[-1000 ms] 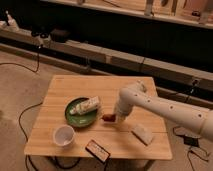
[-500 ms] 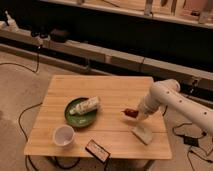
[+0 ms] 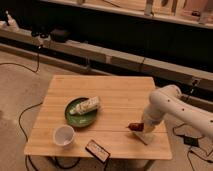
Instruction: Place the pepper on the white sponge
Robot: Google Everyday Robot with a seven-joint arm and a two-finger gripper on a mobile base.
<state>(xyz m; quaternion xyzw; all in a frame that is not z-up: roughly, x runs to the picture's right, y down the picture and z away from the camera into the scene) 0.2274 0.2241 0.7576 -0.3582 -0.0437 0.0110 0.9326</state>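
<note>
The pepper point(image 3: 133, 126), small, dark red and glossy, is held just above the left end of the white sponge point(image 3: 142, 136), which lies near the table's front right. My gripper point(image 3: 139, 124) hangs at the end of the white arm point(image 3: 165, 102) that comes in from the right, directly over the sponge and covering its back part. It looks shut on the pepper's right end. Whether the pepper touches the sponge cannot be told.
On the wooden table point(image 3: 105, 90), a green plate point(image 3: 80, 114) holds a white tube point(image 3: 86, 105) at left. A white round cup point(image 3: 64, 134) stands front left. A flat black device point(image 3: 97, 150) lies at the front edge. Cables run on the floor.
The arm has pulled to the right, carrying the pepper from the table's middle to just over the white sponge.
</note>
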